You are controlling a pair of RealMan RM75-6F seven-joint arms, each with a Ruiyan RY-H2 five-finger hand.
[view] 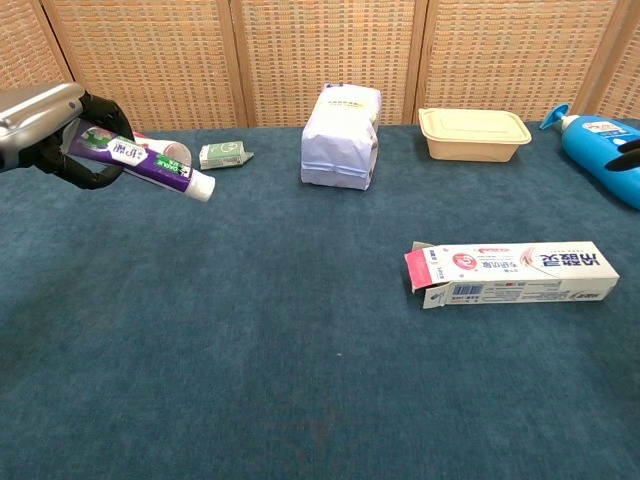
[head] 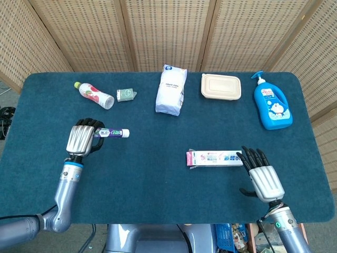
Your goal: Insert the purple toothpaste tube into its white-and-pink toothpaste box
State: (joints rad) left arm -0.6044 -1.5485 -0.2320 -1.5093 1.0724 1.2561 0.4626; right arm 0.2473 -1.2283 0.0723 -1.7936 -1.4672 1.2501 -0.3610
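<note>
Head view
Left hand (head: 82, 139): silver ribbed back, dark fingers curled around the purple toothpaste tube (head: 112, 133), which is held with its white cap pointing toward the table's middle.
Toothpaste box (head: 215, 158): a long flat white-and-pink carton, laid lengthwise on the table, its pink flap end open toward the left hand's side.
Right hand (head: 259, 176): nothing is held; the dark fingers are spread, their tips just beside the box's closed end; contact cannot be told.
Table (head: 147, 174): covered in a dark teal, carpet-like cloth with rounded corners.
Far row: a small clear bottle (head: 95, 95) lying down, a small green packet (head: 126, 95), a white soft pouch (head: 171, 89) standing, a beige lidded container (head: 221, 86), a blue pump bottle (head: 271, 104).
Room: woven, light tan folding panels (head: 163, 31) are set behind the table.

Chest view
Left hand (view: 55, 130): the tube (view: 150, 170) is seen raised above the cloth, tilted, cap end lower.
Box (view: 510, 273): the pink flap is seen folded open, well apart from the tube.
Right hand (view: 628, 155): only dark fingertips show at the frame's edge.
</note>
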